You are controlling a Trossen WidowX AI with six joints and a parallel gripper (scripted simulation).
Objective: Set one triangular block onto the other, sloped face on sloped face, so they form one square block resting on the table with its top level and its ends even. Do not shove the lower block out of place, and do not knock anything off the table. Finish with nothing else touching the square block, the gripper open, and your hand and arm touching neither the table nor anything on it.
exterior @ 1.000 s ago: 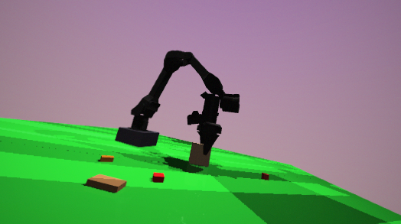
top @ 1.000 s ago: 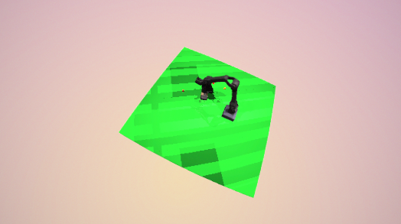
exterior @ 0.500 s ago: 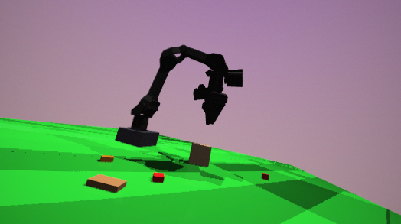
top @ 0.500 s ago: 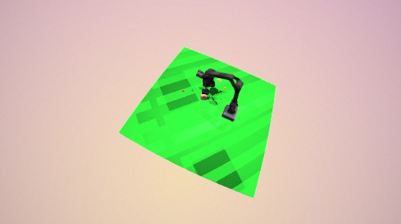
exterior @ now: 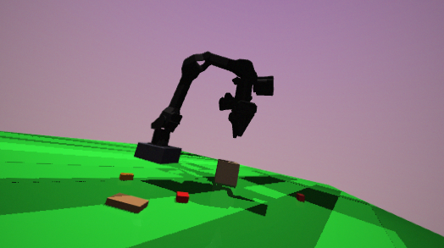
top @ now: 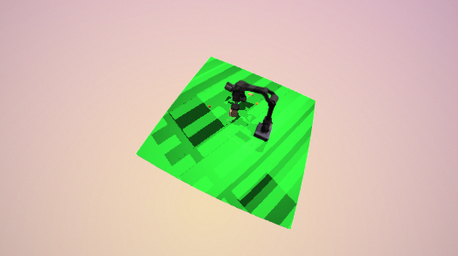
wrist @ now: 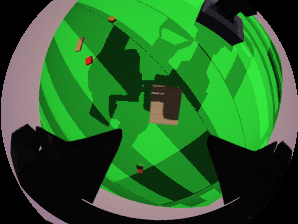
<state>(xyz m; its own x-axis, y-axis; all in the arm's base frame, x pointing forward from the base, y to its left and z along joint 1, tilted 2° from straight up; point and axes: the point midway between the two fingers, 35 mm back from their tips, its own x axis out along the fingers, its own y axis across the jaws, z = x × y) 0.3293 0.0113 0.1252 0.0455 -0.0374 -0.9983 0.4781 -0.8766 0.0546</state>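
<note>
The two triangular blocks appear together as one square-looking tan block (top: 233,113) (exterior: 227,173) (wrist: 164,118) on the green table (top: 205,162) (exterior: 63,190). Its top looks level in the exterior view; a dark shadow covers much of it in the wrist view. I cannot clearly make out the sloped seam or whether the ends are exactly even. My gripper (exterior: 237,135) (wrist: 167,137) is wide open and empty. It hangs well above the block, with a visible gap, touching neither block nor table.
A flat tan slab (exterior: 127,203) (wrist: 79,44), a small orange block (exterior: 126,176) (wrist: 112,19) and a red cube (exterior: 182,197) (wrist: 89,60) lie to one side. Another small red block (exterior: 300,197) (wrist: 139,169) lies on the opposite side. The arm's base (top: 263,131) (exterior: 158,153) stands behind.
</note>
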